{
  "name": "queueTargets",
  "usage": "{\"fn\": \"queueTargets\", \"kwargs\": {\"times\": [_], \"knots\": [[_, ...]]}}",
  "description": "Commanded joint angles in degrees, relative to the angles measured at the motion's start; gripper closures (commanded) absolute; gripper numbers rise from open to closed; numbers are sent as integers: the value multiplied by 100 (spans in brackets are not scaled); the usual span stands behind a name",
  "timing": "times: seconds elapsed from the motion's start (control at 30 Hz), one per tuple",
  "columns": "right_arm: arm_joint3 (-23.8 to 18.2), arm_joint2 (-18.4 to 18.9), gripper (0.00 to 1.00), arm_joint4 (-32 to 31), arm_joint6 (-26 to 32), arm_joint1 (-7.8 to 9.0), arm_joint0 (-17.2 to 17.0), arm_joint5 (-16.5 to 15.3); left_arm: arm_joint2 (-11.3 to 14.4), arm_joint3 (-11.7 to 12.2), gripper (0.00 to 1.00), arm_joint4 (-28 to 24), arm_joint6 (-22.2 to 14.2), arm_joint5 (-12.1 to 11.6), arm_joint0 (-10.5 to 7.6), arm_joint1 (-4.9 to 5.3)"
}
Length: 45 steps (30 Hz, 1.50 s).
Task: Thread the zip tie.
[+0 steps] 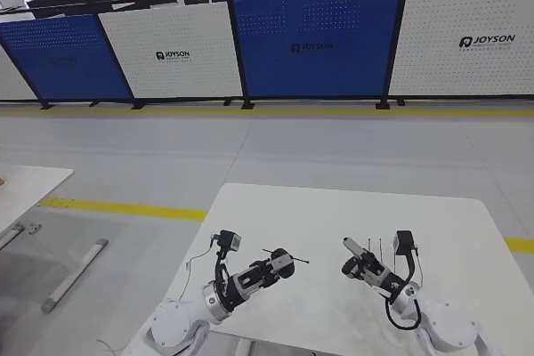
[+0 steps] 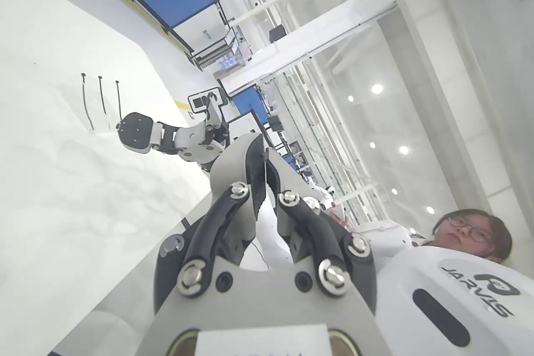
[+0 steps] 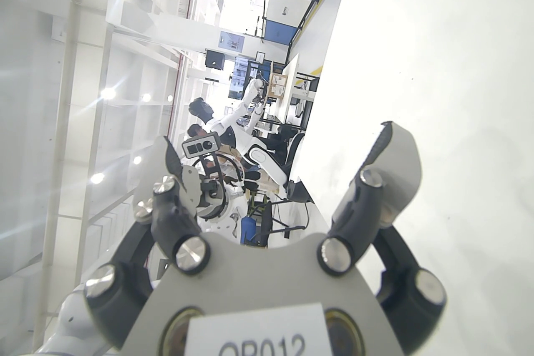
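1. The left tool (image 1: 282, 261) (image 2: 265, 161) is pressed together. In the top view it appears to pinch a zip tie (image 1: 297, 260), held above the worktop (image 1: 338, 209) with one end poking toward the right tool, probably so that end is free for threading.
2. The right tool (image 1: 350, 253) (image 3: 277, 138) is spread and faces the left one across a gap at the near side, likely ready to take that free end.
3. Three spare ties (image 2: 102, 99) lie side by side on the worktop just beside the right tool, within easy reach.
4. The far partition panels (image 1: 169, 44) carry printed logos, and a white label (image 3: 258, 328) on the right tool's base bears cropped print.
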Motion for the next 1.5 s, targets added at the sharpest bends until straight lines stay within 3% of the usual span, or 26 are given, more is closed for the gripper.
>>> {"fn": "queueTargets", "kwargs": {"times": [0.0,0.13,0.3,0.47,0.73,0.9,1.3,1.47], "knots": [[0,0,0,0,0,0,0,0,4,0,100,-7,21,10,-6,-1],[0,0,0,0,0,0,0,0,-14,-200,100,-318,369,0,-56,-27],[0,0,0,0,0,0,0,0,-289,-650,100,-928,741,0,-5,-101],[0,0,0,0,0,0,0,0,-490,-751,100,-1038,553,0,148,-189],[0,0,0,0,0,0,0,0,-314,-413,100,-177,218,0,184,-249],[0,0,0,0,0,0,0,0,-135,-39,100,565,415,69,100,-250],[0,0,0,0,0,0,0,0,-48,-22,100,629,505,139,43,-252],[0,0,0,0,0,0,0,0,92,304,100,1197,720,361,-115,-248]]}}
